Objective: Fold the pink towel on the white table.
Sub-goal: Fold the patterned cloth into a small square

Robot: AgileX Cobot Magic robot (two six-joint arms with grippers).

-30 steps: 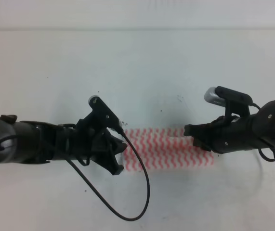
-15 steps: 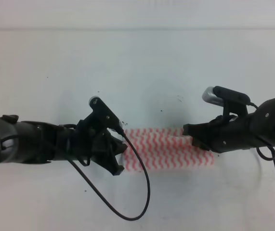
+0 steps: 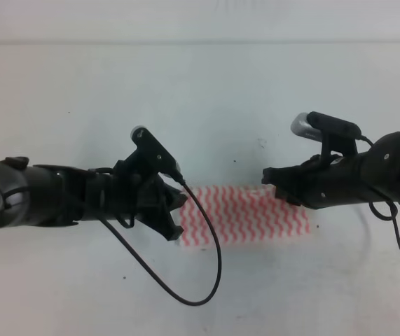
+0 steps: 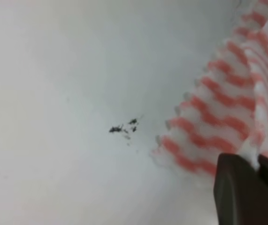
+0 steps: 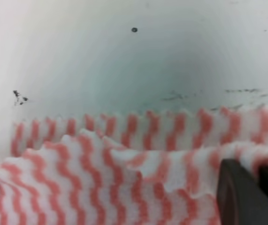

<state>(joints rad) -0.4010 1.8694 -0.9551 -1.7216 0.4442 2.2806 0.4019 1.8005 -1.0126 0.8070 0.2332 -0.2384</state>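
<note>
The pink towel [image 3: 245,213] lies as a doubled strip on the white table [image 3: 200,98], between the two arms. At the strip's left end my left gripper [image 3: 178,215] is shut on the towel. The left wrist view shows its dark fingertips [image 4: 237,187] pinching an upper layer of the striped cloth [image 4: 223,103]. My right gripper [image 3: 270,183] is shut on the towel's upper layer at the right end. In the right wrist view that raised layer [image 5: 115,159] ripples above the flat lower one, up to the fingertips [image 5: 237,192].
A black cable [image 3: 210,276] loops from the left arm down across the table in front of the towel. A cluster of dark specks [image 4: 124,127] sits just beyond the cloth. The table's far edge [image 3: 200,42] runs along the top.
Both grippers have moved a little toward the far side of the table, carrying the towel's upper layer with them. The right one has also shifted slightly left.
</note>
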